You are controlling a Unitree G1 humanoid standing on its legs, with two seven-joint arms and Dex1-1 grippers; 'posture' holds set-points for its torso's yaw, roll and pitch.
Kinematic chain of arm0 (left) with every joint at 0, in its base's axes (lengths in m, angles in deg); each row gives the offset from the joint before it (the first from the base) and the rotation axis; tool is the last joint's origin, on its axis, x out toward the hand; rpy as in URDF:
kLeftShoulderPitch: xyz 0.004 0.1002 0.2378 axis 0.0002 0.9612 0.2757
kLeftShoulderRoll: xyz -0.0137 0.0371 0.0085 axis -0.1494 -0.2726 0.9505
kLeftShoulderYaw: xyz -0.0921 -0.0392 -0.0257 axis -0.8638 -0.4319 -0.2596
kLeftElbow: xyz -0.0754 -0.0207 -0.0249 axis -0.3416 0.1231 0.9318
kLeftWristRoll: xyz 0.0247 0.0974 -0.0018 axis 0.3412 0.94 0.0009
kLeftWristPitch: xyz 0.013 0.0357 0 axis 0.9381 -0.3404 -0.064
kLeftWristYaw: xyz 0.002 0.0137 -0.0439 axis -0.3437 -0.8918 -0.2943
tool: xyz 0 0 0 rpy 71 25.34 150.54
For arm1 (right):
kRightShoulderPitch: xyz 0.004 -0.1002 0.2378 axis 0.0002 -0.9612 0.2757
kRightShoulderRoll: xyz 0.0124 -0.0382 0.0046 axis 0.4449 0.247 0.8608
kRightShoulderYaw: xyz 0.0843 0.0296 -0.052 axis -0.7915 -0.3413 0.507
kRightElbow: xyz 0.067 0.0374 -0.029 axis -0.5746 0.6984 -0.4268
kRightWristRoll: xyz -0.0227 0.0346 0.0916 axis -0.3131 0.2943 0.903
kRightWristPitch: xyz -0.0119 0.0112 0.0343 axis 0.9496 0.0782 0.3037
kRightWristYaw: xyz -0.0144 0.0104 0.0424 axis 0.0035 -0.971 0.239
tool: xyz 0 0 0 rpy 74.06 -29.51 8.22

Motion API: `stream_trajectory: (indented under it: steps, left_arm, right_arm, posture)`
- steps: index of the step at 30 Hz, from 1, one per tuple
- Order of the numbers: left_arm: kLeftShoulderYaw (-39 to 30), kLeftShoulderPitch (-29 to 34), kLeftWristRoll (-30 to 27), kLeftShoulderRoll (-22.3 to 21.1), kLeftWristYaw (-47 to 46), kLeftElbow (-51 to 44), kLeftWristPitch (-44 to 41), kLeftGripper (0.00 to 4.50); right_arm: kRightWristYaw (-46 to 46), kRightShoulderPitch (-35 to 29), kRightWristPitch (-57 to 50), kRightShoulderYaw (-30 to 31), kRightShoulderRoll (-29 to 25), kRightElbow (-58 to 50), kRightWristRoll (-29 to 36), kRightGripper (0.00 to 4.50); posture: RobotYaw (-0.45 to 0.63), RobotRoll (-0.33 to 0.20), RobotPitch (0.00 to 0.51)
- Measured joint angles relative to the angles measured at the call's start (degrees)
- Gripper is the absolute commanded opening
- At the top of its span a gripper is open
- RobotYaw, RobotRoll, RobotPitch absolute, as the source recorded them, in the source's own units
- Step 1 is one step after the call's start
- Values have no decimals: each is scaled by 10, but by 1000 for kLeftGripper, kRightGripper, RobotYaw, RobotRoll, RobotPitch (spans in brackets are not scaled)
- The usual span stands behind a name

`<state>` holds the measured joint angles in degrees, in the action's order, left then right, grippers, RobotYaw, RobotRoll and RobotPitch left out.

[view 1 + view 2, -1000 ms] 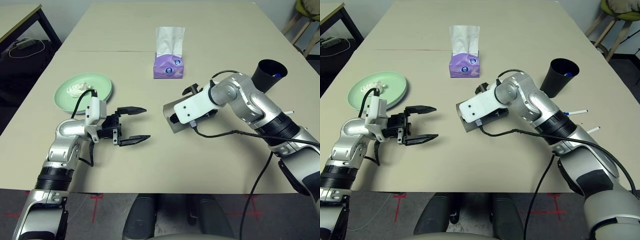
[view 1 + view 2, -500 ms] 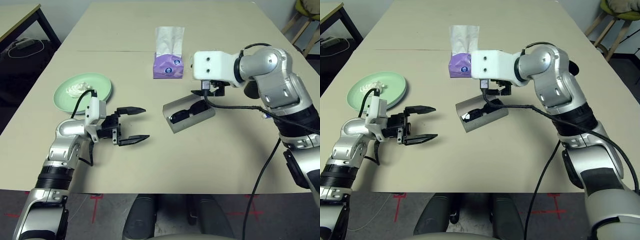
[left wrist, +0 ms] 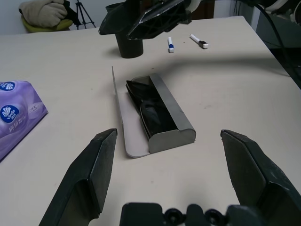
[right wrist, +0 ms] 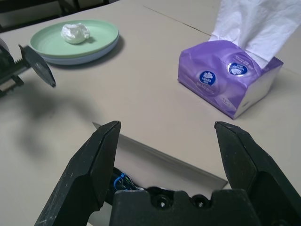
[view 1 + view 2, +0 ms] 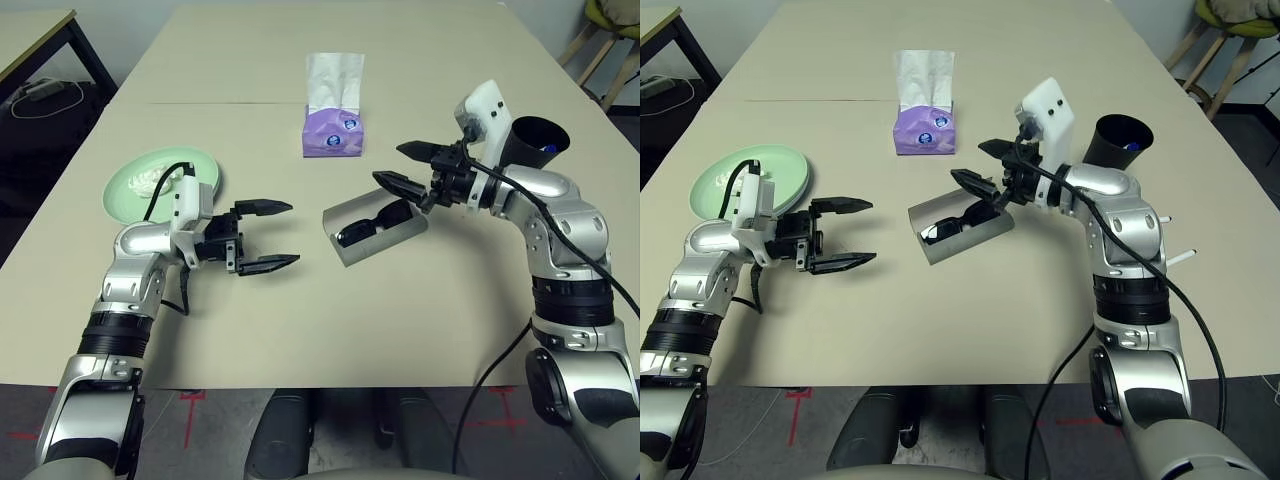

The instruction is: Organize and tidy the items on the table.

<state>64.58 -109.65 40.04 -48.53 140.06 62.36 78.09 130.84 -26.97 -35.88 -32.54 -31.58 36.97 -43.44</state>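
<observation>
Mid-table: grey glasses case [image 5: 375,229], lid open, black sunglasses [image 3: 150,112] inside. Right gripper [image 5: 412,166] spread, poised above; left gripper [image 5: 266,236] spread, empty. Advised: press lid down squarely, case braced against sliding.

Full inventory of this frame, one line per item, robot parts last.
Plates: 2, pale green stacked on pale blue, table's left side.
Tissue wad: 1, white, on the green plate.
Tissue pack: 1, purple, white tissue sticking up, centre far side.
Glasses case: 1, grey, lid open, table centre.
Sunglasses: 1, black, lying in the case.
Cup: 1, black, right side, something blue inside.
Pens: 2, white, on the table near the cup.
Table: 1, beige, seam across it.
Left pincer: open, on the left between plates and case, apart from both.
Right pincer: open, above the case's far end.
</observation>
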Motion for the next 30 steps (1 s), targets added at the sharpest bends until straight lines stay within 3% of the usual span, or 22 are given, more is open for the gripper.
stream_trajectory:
  steps: [4,8,17,21,30]
  left_arm:
    - [0,3,0,-3,-3,-6,-6,4500]
    - [-1,9,0,-9,-10,-14,-13,4500]
    - [-2,8,0,-15,-14,-14,-26,4500]
    - [-2,7,0,-20,-16,-14,-30,4500]
    - [-2,-14,2,-23,-16,-1,-36,4500]
  right_arm:
    - [-11,-26,144,4,-23,71,-5,4463]
    - [-12,-42,222,3,-41,127,-2,4463]
    - [20,-49,305,4,-45,140,45,4463]
    - [81,-63,348,25,-84,147,49,4463]
    - [140,-65,312,30,-133,159,71,4463]
  posture:
    - [84,0,152]
    - [78,0,154]
    - [65,0,162]
    - [64,0,167]
    - [65,0,165]
